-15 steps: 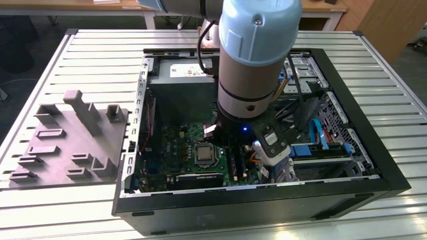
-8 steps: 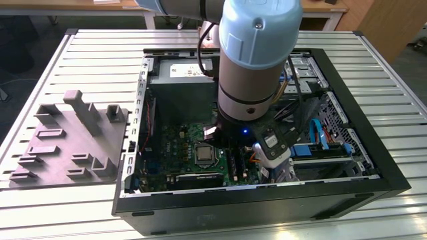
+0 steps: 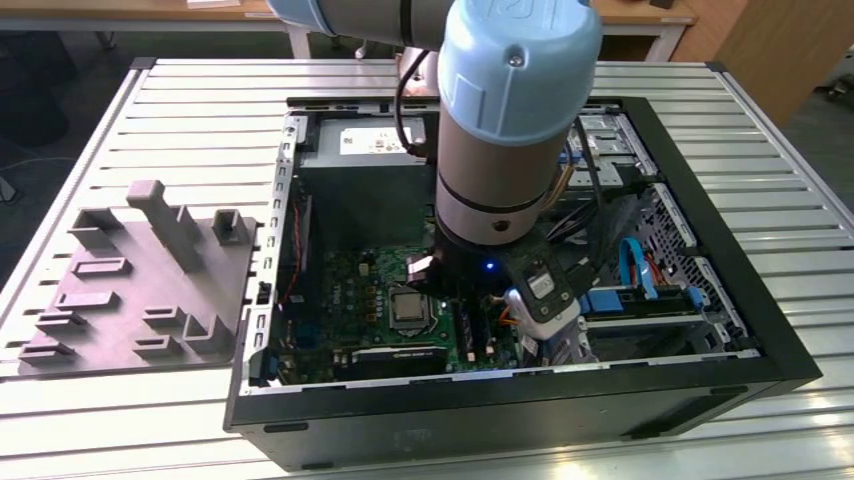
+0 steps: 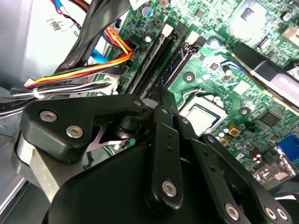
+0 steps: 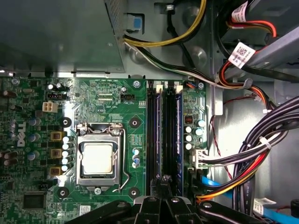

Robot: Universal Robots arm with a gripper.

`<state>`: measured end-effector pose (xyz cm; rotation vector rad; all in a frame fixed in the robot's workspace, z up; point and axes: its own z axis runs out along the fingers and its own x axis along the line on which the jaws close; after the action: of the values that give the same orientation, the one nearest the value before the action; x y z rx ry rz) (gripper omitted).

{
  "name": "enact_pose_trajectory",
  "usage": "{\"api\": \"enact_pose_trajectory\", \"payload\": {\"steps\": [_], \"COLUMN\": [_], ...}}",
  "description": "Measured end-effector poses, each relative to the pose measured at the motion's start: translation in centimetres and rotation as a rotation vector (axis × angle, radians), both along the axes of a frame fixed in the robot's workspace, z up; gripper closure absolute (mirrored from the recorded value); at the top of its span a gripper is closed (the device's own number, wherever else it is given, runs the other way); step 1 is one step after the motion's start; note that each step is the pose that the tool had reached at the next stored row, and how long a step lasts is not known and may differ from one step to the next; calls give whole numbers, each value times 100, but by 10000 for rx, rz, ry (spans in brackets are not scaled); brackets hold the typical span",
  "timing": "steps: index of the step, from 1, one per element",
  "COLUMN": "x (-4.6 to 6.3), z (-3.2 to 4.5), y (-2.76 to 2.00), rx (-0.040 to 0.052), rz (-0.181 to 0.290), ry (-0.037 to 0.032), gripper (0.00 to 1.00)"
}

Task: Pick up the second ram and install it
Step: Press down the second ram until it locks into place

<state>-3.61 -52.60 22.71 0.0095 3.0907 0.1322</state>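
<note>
Beside bundled cables (image 5: 261, 154), closed end effector (image 5: 164, 184) over seated second ram (image 5: 179, 135).

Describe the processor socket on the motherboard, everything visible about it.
The processor socket lies flat on the green motherboard, beside the long black memory slots. A square, dull silver metal lid fills its middle, framed by a shiny metal retention plate. A thin wire lever runs along the side facing the slots, folded down. Nothing rests on it.

Second ram (image 5: 179, 140), dark blue-green stick on edge in a black motherboard slot, beside another stick.
</note>
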Motion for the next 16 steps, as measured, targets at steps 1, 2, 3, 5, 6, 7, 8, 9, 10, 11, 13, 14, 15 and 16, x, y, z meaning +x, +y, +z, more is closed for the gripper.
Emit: {"api": "enact_pose_trajectory", "payload": {"steps": [1,2,3,5,6,7,8,9,10,11,13,14,15,16], "x": [0,0,0,0,0,0,0,0,0,0,0,0,0,0], "z": [-8,-8,-8,-9,-14,-27,-33,-32,-33,-32,-46,-56,-57,-57], "y": [-1,-1,-1,-1,-1,0,-1,-1,-1,-2,-1,-1,-2,-2], "rx": [-1,-5,-6,-5,-2,2,-1,-4,-4,-5,-1,-3,-5,-5], "rz": [0,0,0,1,0,0,0,1,0,0,1,1,1,1], "ry": [0,1,2,2,1,-1,0,1,1,1,0,1,2,2], "gripper": [90,90,90,90,90,90,90,90,90,90,90,90,90,90]}}
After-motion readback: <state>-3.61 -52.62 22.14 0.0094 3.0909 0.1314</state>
